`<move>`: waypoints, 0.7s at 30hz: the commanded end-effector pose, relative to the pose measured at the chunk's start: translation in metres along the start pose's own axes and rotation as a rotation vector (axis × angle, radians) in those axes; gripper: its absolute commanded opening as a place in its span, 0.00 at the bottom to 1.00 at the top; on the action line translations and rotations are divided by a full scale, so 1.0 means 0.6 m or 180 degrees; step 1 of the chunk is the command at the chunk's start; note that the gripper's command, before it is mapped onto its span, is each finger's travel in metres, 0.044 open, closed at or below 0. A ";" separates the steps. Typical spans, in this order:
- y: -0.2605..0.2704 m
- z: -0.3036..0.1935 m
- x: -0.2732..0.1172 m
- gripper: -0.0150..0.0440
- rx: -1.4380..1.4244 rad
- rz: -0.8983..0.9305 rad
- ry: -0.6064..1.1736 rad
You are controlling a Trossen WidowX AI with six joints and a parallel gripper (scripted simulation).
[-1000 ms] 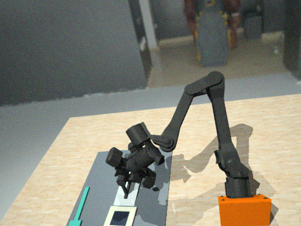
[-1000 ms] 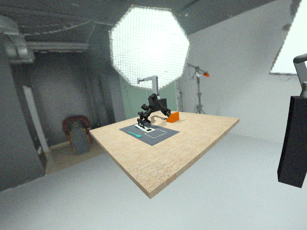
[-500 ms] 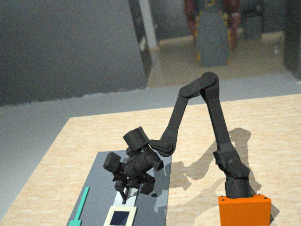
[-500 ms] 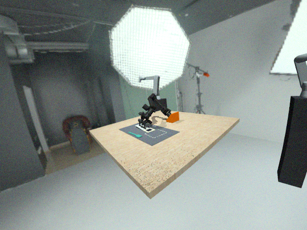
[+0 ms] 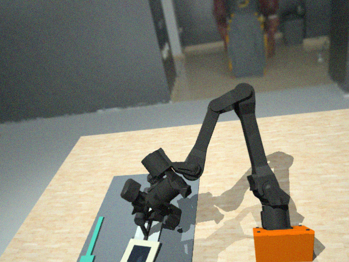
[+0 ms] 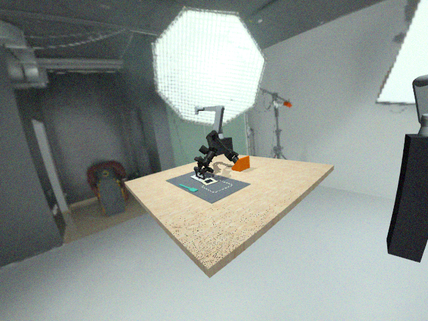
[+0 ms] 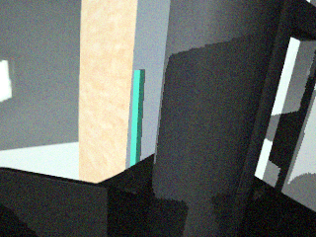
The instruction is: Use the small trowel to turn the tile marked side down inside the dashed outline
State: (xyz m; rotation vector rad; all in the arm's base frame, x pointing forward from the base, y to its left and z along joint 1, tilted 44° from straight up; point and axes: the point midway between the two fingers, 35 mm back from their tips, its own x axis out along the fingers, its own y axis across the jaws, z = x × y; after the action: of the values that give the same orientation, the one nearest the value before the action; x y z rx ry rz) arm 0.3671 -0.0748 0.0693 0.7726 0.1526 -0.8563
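The tile (image 5: 155, 250) (image 6: 205, 182), cream-edged with a dark square facing up, lies on the grey mat (image 5: 180, 248) (image 6: 212, 197). Its arm-side edge meets or overlaps the front of the small trowel's pale blade (image 5: 153, 235) (image 6: 194, 177); I cannot tell whether that edge is lifted. My gripper (image 5: 153, 220) (image 6: 200, 173) is low over the mat behind the tile, shut on the trowel; the handle is mostly hidden by the fingers. The dashed outline (image 6: 215, 192) is on the mat beyond the tile, outside the top view. Large dark forms block much of the wrist view.
A teal spatula (image 5: 94, 239) (image 6: 188, 188) (image 7: 134, 123) lies on the mat beside the tile, on the side away from the orange base block (image 5: 283, 245) (image 6: 241, 164). The mat lies on the wooden table (image 5: 112, 149) (image 6: 269, 186) (image 7: 106, 74).
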 end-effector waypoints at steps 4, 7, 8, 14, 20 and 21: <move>0.037 -0.004 -0.021 0.25 0.0122 0.0109 0.0067; 0.045 -0.010 -0.027 0.25 0.0124 0.0108 0.0068; 0.047 -0.012 -0.029 0.25 0.0124 0.0108 0.0068; 0.060 -0.029 -0.041 0.25 0.0126 0.0108 0.0070; 0.070 -0.048 -0.049 0.25 0.0128 0.0108 0.0072; 0.071 -0.052 -0.050 0.25 0.0129 0.0108 0.0073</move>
State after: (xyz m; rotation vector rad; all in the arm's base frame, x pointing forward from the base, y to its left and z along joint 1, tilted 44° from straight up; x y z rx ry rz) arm 0.3778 -0.0296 0.0803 0.8087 0.1500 -0.8395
